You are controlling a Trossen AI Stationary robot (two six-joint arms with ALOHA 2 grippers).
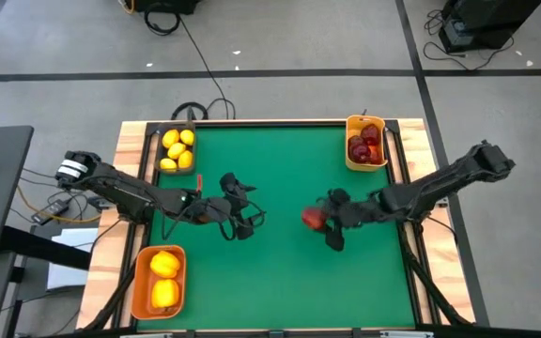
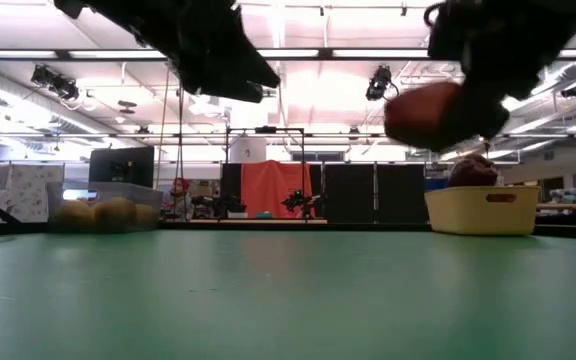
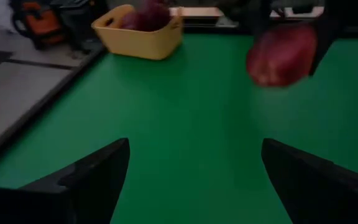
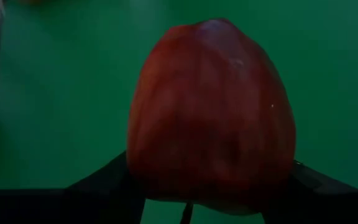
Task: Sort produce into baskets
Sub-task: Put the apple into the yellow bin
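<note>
My right gripper (image 1: 321, 222) is near the table's middle, shut on a dark red apple (image 1: 313, 218) held above the green table. The apple also shows in the low view (image 2: 433, 112). My left gripper (image 1: 250, 216) is open and empty, left of the apple and facing it (image 3: 283, 55). The black bin (image 1: 177, 150) at the far left holds small yellow lemons. The yellow-orange bin (image 1: 365, 143) at the far right holds dark red apples. The deeper orange bin (image 1: 160, 279) at the near left holds bigger yellow pieces. My right gripper pinches the apple by its two opposite sides (image 4: 143, 163) between its two fingers (image 4: 104, 180). The fingers come from the table's right side. The apple is lifted clear of the table (image 2: 433, 112).
Open green tabletop (image 1: 289, 282) lies between the arms and toward the near edge. The table has wooden borders (image 1: 130, 141). Cables and equipment lie on the floor beyond the far edge.
</note>
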